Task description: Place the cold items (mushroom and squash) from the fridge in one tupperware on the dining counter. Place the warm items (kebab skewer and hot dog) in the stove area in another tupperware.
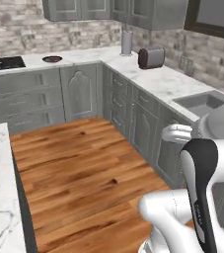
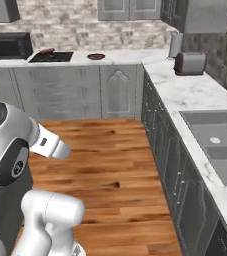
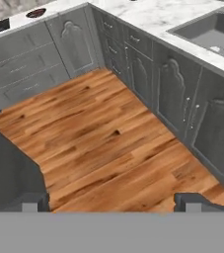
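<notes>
I'm parked mid-floor (image 1: 84, 168), facing the corner bench (image 2: 185, 87), so nothing is within reach. Stove (image 2: 51, 56) sits far left with something reddish on it, likely a warm item. My hand (image 3: 113, 202) hangs wide and empty, ready.

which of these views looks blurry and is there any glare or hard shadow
Hand view: softest, cabinet doors and floor smeared, the open pincer tips dark and fuzzy. Left base view: fairly sharp, even flat light, no glare on the counter; toaster casts little shadow. Right base view: similar, sink evenly lit, arm slightly soft.
</notes>
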